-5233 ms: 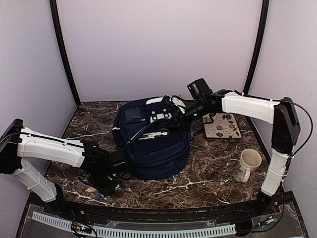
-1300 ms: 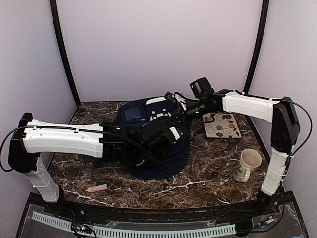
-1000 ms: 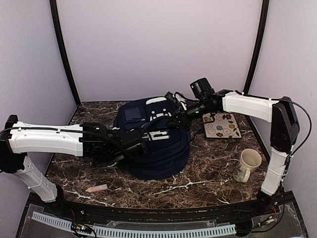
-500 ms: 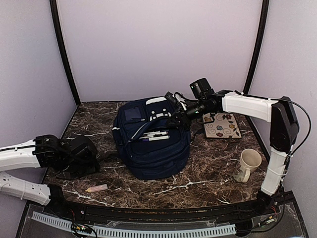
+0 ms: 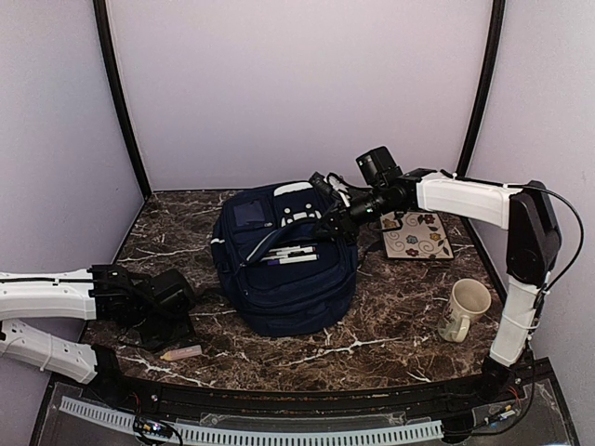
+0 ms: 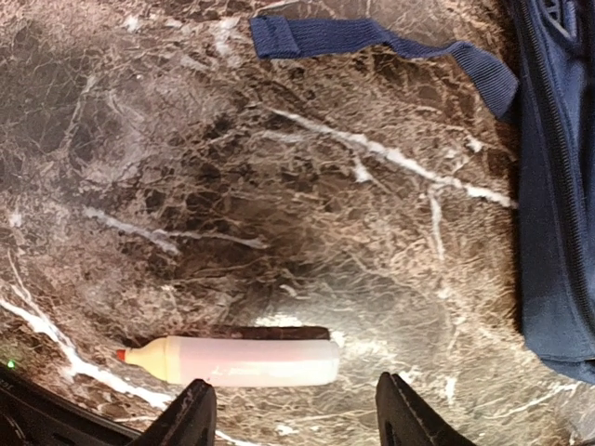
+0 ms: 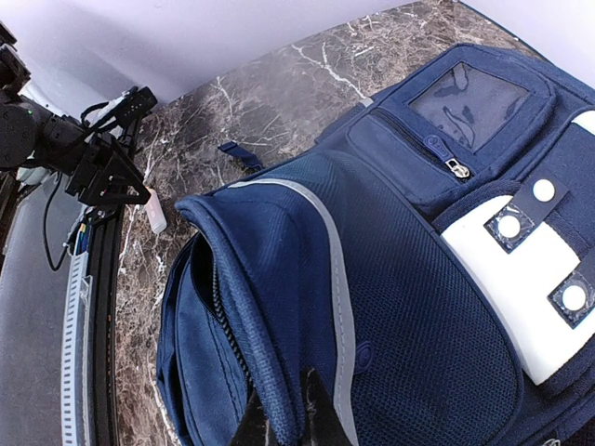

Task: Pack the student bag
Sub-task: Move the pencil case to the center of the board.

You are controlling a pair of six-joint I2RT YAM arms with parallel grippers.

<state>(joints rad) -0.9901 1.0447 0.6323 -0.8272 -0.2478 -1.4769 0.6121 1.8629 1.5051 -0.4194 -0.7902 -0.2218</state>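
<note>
Mid-desk, on the dark marble-patterned desk (image 5: 400, 321): large navy-blue fabric backpack (image 5: 288, 283) with white patches, lying flat, main zip gaping, white pens (image 5: 293, 255) showing inside. Right pincer (image 7: 284, 423) pinched narrow on the rim of that opening, fabric lifted. Left pincer (image 6: 293, 413) spread wide, gripping nothing, low over a pale pink marker with an orange tip (image 6: 232, 360) near the front-left edge, well apart from the backpack. Right of the backpack: 1 flower-patterned square tile (image 5: 416, 235); nearer the front, 1 cream mug (image 5: 463, 308).
</note>
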